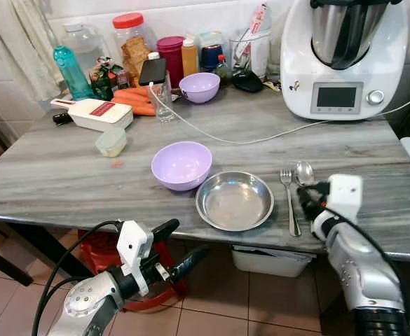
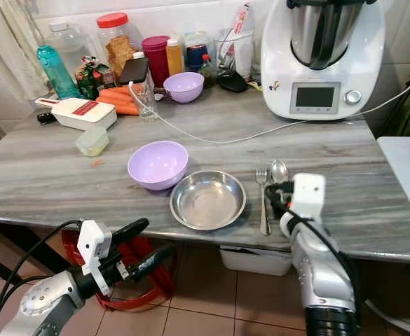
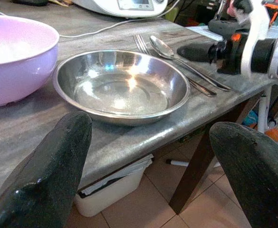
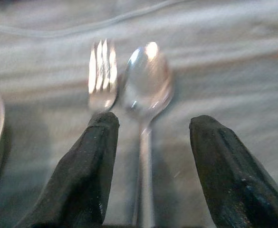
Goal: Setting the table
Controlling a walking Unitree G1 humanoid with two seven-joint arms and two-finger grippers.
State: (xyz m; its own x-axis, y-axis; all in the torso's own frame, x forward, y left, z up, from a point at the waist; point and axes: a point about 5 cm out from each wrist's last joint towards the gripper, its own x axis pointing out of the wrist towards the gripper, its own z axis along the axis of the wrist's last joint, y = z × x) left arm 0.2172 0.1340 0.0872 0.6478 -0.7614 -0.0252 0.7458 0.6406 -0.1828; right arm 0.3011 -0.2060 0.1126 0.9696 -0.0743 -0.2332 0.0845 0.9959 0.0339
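right pincer [image 4: 148, 142] open over spoon [image 4: 146, 90], beside fork [image 4: 102, 71]

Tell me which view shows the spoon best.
The right wrist view: the spoon lies large beside the fork, between the open right claw fingers. Both eye views show it small; the left wrist view shows it sideways.

On the table [image 1: 57, 175], the metal plate [image 1: 234, 201] is sitting near the front edge, the bowl [image 1: 181, 164] touching it at 10 o'clock, and the fork [image 1: 289, 199] and spoon [image 1: 303, 172] lying side by side at 3 o'clock.
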